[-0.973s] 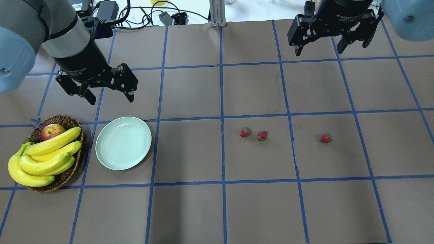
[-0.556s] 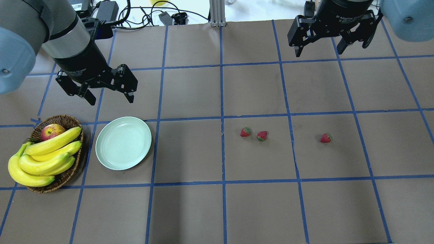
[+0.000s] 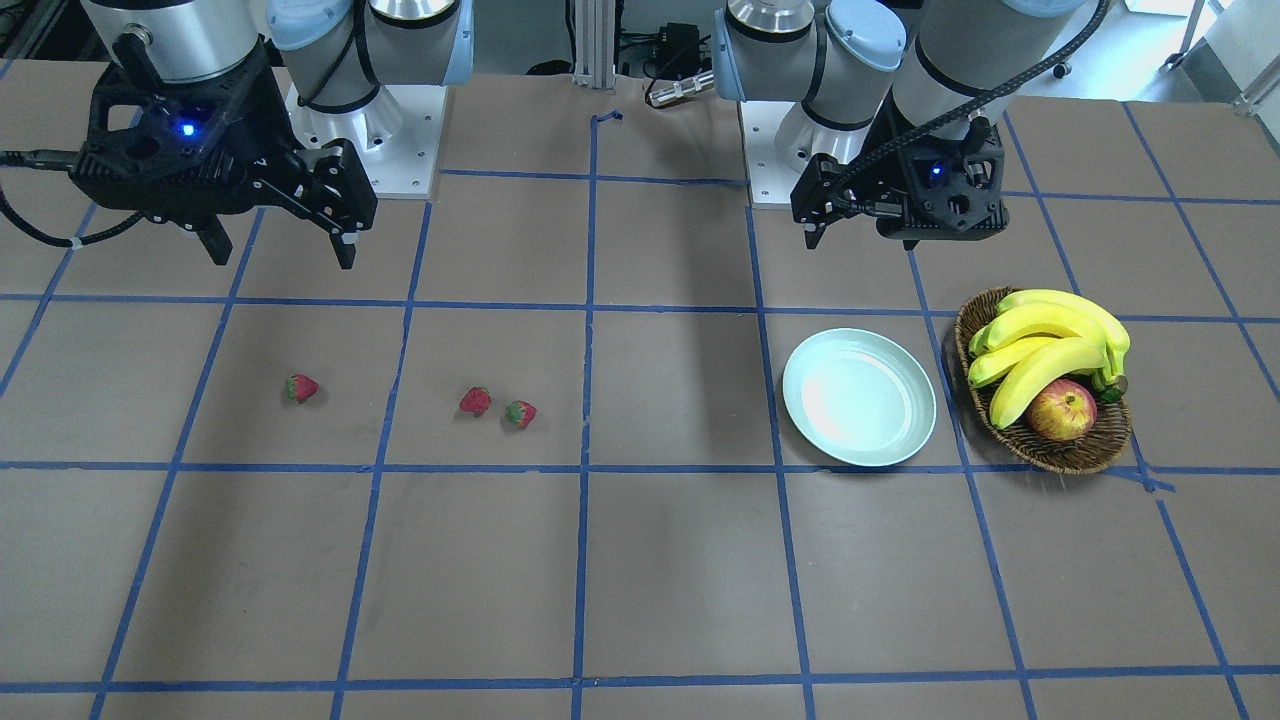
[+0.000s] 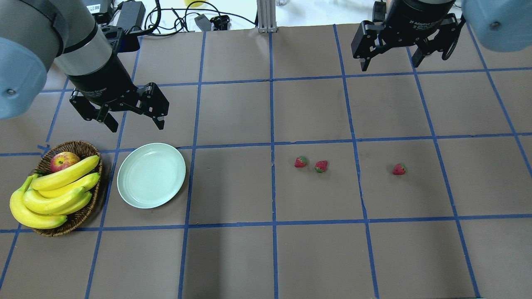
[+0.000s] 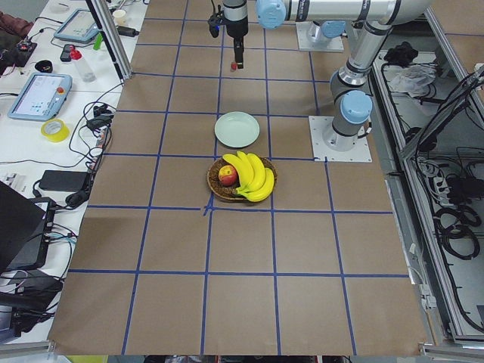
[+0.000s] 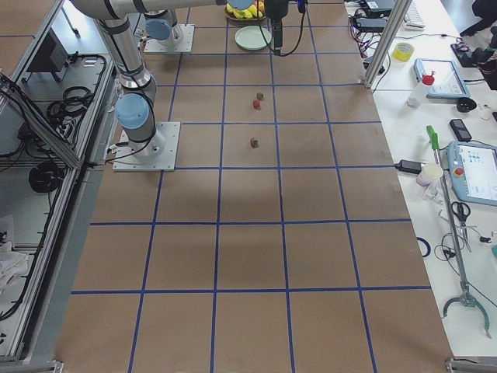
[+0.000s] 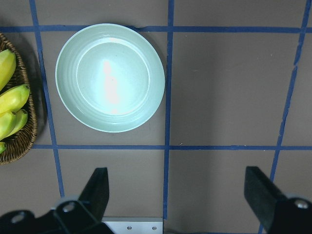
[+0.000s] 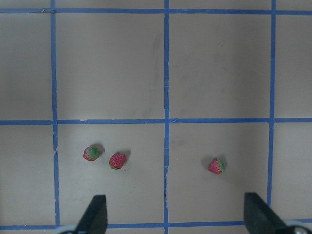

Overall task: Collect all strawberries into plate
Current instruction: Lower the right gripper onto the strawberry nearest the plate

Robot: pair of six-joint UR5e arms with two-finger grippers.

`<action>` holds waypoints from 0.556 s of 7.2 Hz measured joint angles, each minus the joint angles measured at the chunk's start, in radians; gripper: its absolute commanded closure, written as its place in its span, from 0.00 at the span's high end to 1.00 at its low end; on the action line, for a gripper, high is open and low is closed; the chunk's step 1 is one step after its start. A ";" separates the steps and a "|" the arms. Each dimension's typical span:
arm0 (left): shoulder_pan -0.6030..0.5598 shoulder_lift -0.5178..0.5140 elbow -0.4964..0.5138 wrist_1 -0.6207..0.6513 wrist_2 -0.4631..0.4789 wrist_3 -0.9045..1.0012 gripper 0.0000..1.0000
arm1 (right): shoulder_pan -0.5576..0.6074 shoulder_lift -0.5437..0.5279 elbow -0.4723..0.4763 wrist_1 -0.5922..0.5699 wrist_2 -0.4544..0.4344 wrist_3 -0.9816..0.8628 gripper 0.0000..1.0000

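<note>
Strawberries (image 3: 475, 401) lie on the table (image 3: 680, 560) in the front-facing view: two close together, one apart, all well clear of the plate (image 3: 858, 396) beside the basket (image 3: 1050, 461). Overhead, the left gripper (image 4: 136, 124) hovers near the plate and the right gripper (image 4: 390, 65) hangs farther back — both spread wide, holding nothing.

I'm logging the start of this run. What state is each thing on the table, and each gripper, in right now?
Plate: empty.
Paired strawberries: lying on the table, not in the plate.
Lone strawberry: lying on the table, farther from the plate.
Basket: holds bananas and an apple.
Left gripper: open, empty.
Right gripper: open, empty.
</note>
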 measured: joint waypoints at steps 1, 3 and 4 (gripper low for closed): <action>0.000 -0.003 -0.001 0.011 0.017 0.001 1.00 | 0.002 0.012 0.003 0.003 0.000 0.000 1.00; -0.001 -0.007 -0.006 0.029 0.036 0.002 1.00 | 0.010 0.045 0.038 0.001 0.008 0.013 1.00; -0.003 -0.007 -0.006 0.031 0.034 0.001 1.00 | 0.015 0.056 0.086 -0.027 0.012 0.029 1.00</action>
